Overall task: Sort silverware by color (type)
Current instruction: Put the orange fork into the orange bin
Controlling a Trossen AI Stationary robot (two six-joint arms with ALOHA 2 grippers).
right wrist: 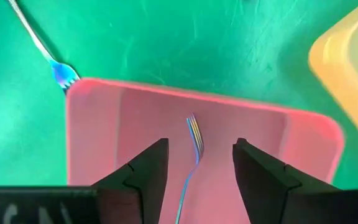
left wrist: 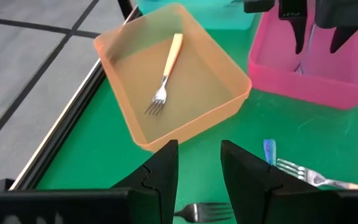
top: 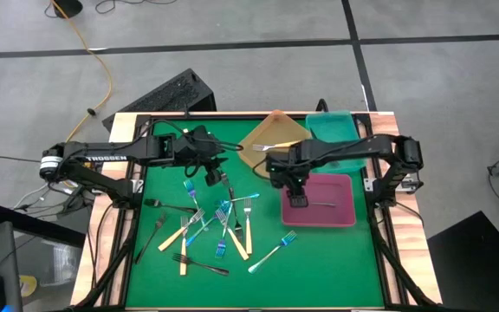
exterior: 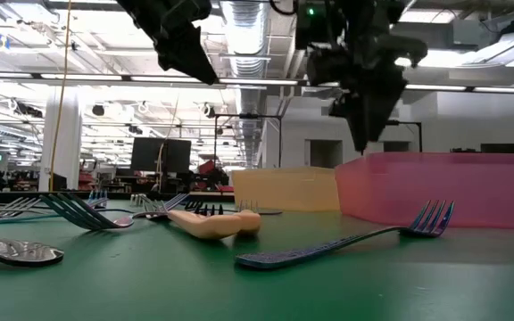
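Even bright overhead lighting, ceiling strip lights (exterior: 239, 22) seen glaring in low view, soft shadows under arms, nearest fork (exterior: 346, 241) blurred, pink tray (right wrist: 197, 143) edges smeared in right wrist view

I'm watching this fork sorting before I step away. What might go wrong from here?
1. The forks on the green mat lie crossed in a pile, so the left claw, open above them, may lift two kinds at once.
2. The right claw hangs open over the pink tray, just above the shiny fork inside; dropping lower could nudge the tray.
3. One blue fork lies near the pink tray and could be knocked.
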